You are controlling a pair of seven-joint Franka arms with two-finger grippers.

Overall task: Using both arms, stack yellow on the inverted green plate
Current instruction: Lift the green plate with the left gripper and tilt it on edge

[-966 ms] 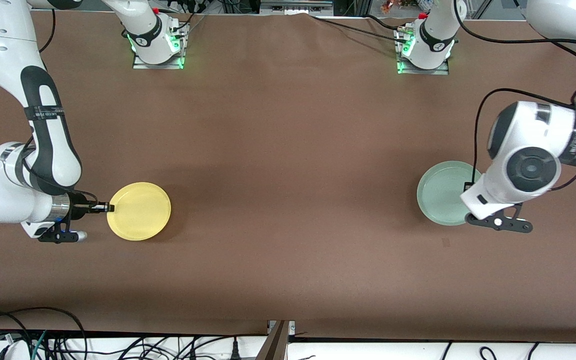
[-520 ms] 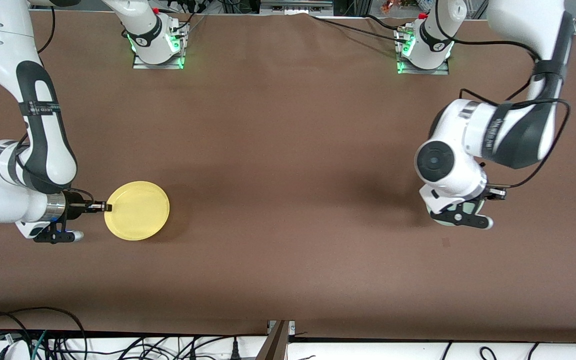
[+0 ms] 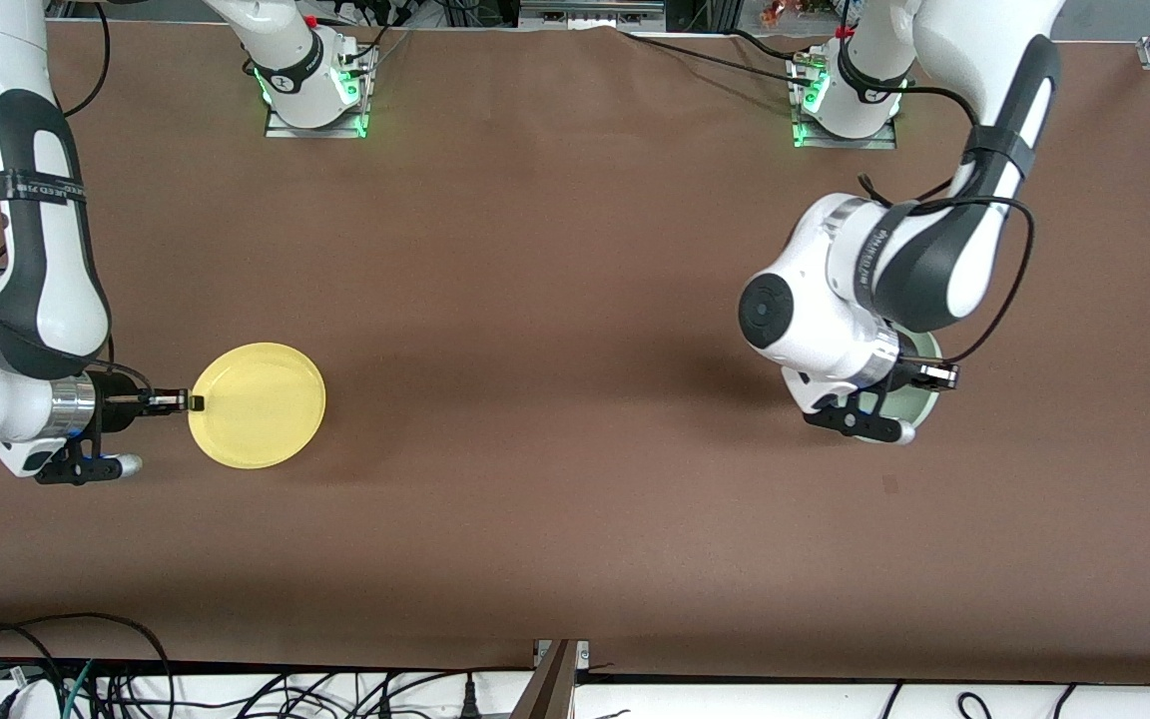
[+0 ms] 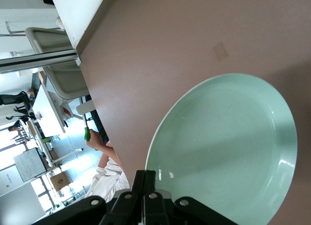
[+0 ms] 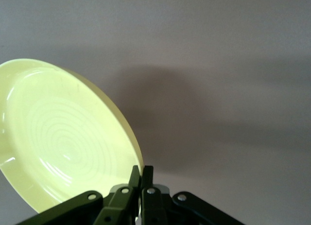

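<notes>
The yellow plate hangs well above the brown table at the right arm's end, hollow side up. My right gripper is shut on its rim, on the side toward that end. In the right wrist view, the closed fingers pinch the edge of the yellow plate, whose shadow falls on the table. The green plate is mostly hidden under the left arm's wrist at the left arm's end. My left gripper is shut on its rim. The left wrist view shows the green plate's hollow face tilted, with the left gripper clamped on its edge.
The two arm bases stand along the table's edge farthest from the front camera. A small mark lies on the cloth near the green plate. Cables run off the table's near edge. A person in white is off the table.
The left arm has swung its wrist over the green plate and toward the table's middle, so the plate is now mostly covered. The right arm has carried the yellow plate slightly toward its own end.
</notes>
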